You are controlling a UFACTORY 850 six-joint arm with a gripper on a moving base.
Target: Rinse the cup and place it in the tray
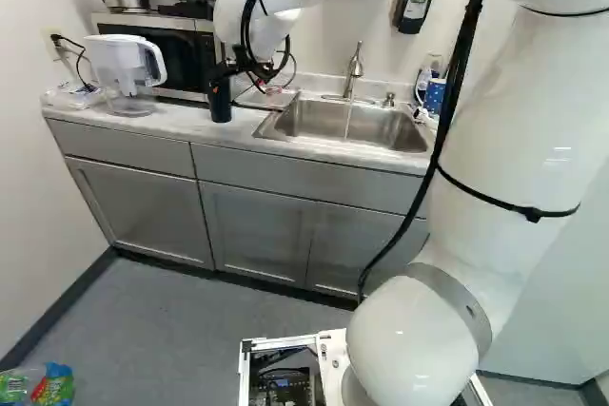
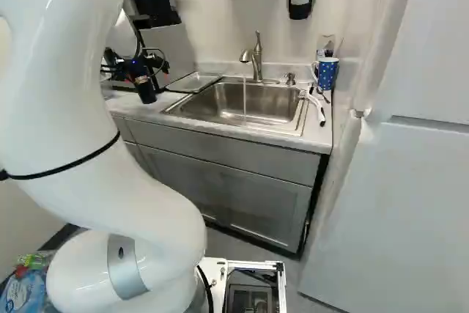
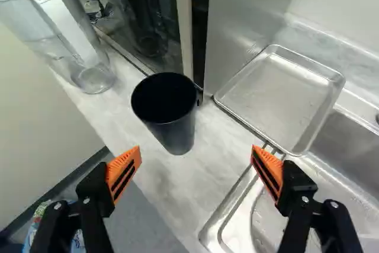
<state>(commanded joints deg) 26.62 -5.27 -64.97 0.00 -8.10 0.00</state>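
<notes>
Gripping black cup [image 3: 174,127] looks like step in hand. Jaws spread wide, holding nothing; cup upright ahead of them on bench [image 3: 180,191], between front edge and microwave [image 1: 176,49]. Best centre jaws on cup, reach well below rim, close evenly, lift straight, then swing to running water [image 2: 244,99] over sink [image 2: 275,102]. Tray [image 3: 278,96] lies near back edge.

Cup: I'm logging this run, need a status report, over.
Gripper open, cup ahead of it, ungripped. Cup upright on counter, outside tray. Faucet running. Nothing visible between gripper and cup.
</notes>
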